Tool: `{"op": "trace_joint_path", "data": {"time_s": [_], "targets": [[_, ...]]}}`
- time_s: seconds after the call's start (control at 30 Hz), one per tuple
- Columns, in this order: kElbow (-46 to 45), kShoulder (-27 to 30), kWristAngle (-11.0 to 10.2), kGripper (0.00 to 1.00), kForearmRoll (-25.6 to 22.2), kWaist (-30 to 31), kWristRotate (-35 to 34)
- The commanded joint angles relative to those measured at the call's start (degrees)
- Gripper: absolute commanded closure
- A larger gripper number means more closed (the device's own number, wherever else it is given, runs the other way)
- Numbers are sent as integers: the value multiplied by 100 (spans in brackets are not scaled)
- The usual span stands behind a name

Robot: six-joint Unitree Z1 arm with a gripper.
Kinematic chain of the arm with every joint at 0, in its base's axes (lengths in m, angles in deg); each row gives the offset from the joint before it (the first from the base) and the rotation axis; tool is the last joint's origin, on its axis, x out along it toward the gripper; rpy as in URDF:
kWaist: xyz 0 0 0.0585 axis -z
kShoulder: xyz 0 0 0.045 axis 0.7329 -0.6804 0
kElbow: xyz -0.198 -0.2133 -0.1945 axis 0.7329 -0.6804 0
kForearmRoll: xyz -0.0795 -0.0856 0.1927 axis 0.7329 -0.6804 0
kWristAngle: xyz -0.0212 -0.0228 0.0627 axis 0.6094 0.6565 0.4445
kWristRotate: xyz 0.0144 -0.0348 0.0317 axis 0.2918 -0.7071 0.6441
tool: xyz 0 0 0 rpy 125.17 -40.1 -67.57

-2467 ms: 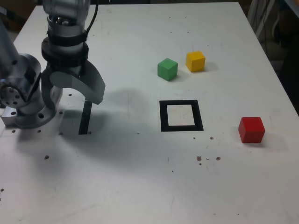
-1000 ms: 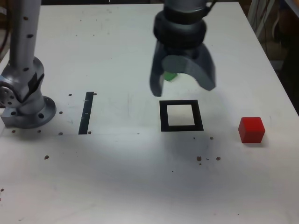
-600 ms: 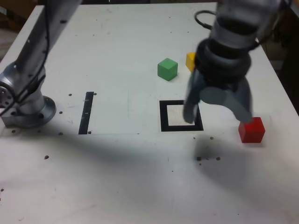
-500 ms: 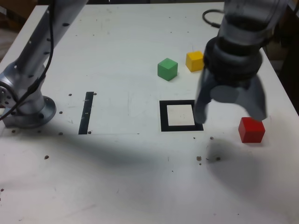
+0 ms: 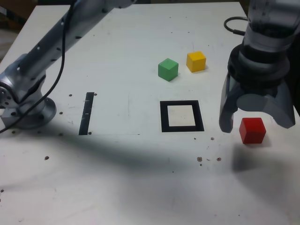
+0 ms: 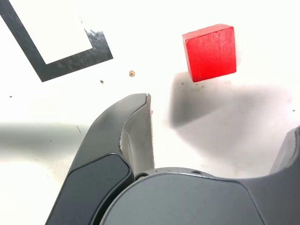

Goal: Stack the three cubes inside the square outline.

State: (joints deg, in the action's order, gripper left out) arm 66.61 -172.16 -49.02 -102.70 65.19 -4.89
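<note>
The pincer [image 5: 257,125] is hanging above the table [image 5: 126,187] with its jaws spread wide. The red block [image 5: 252,131] is sitting on the table below it, showing between the fingertips in the exterior view. In that view, the square outline [image 5: 164,117] is lying at about nine o'clock from the red block, the green block [image 5: 168,70] and yellow block [image 5: 196,61] at ten to eleven.

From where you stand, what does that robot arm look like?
A grey arm with dark round spots and a loose black cable, a round grey base, a black collar and smooth, curved grey fingers.
</note>
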Motion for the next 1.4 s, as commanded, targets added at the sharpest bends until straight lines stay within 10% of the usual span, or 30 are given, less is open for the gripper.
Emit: {"op": "trace_joint_path", "data": {"time_s": [0.0, 0.6, 1.37], "targets": [[34, -194, 25, 1, -77, -45, 38], [606, -965, -44, 5, -82, -567, 410], [977, -1246, -79, 43, -81, -417, 218]]}}
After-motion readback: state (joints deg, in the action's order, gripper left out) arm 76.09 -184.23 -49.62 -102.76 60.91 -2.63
